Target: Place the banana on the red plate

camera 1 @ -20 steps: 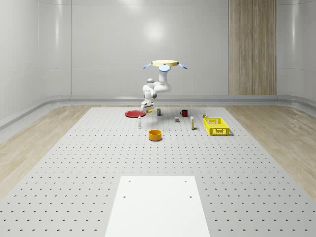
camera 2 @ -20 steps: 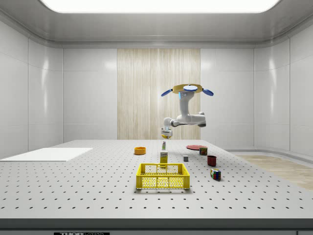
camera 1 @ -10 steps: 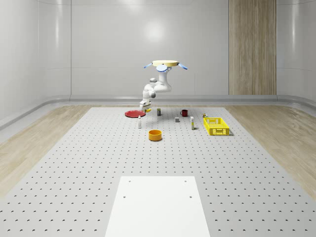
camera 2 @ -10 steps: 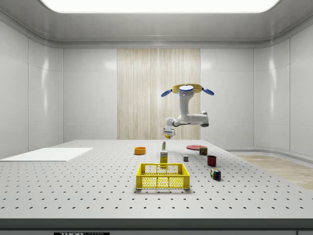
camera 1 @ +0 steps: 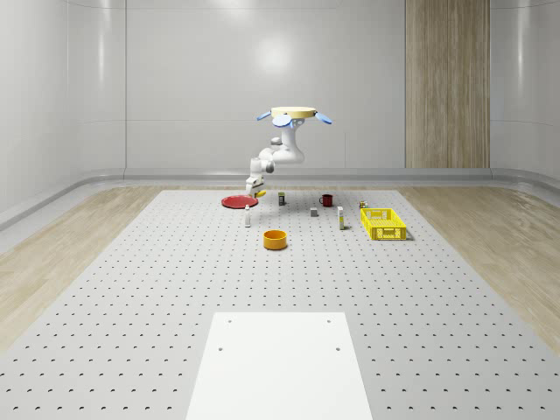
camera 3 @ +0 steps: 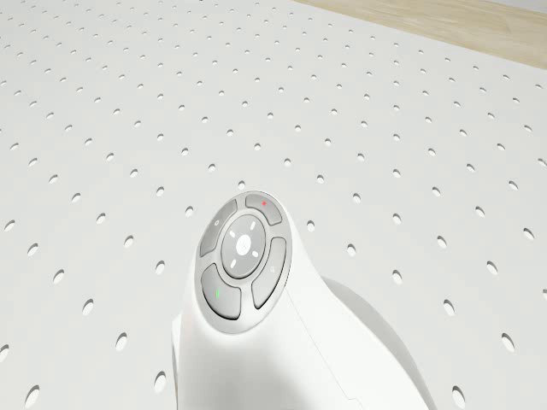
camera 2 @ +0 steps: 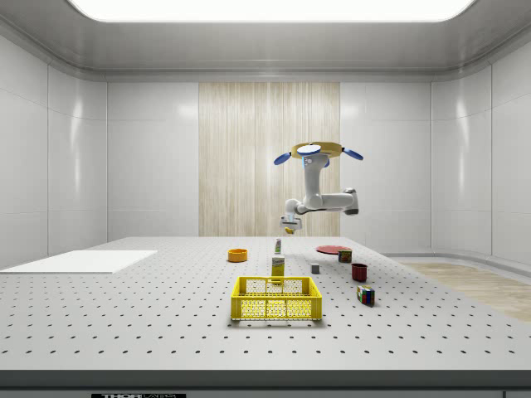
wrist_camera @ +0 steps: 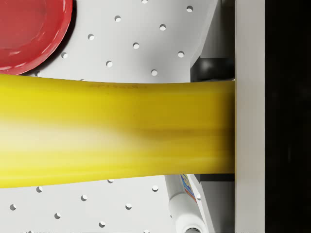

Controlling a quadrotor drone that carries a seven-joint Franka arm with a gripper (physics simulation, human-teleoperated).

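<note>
One banana point(wrist_camera: 116, 131) fills most of the wrist view, clamped in the gripper point(camera 1: 255, 187), its ends cut off. Drone point(camera 1: 294, 113) hovers over the table's point(camera 1: 175, 289) far end, gripper in the air just beside the plate point(camera 1: 237, 202), which is half cropped at the wrist.

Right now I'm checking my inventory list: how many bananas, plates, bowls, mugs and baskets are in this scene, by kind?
Bananas: 1, the banana
Plates: 1, the red plate
Bowls: 1, the orange bowl
Mugs: 1, the dark red mug
Baskets: 1, the yellow basket
Total: 5
</note>
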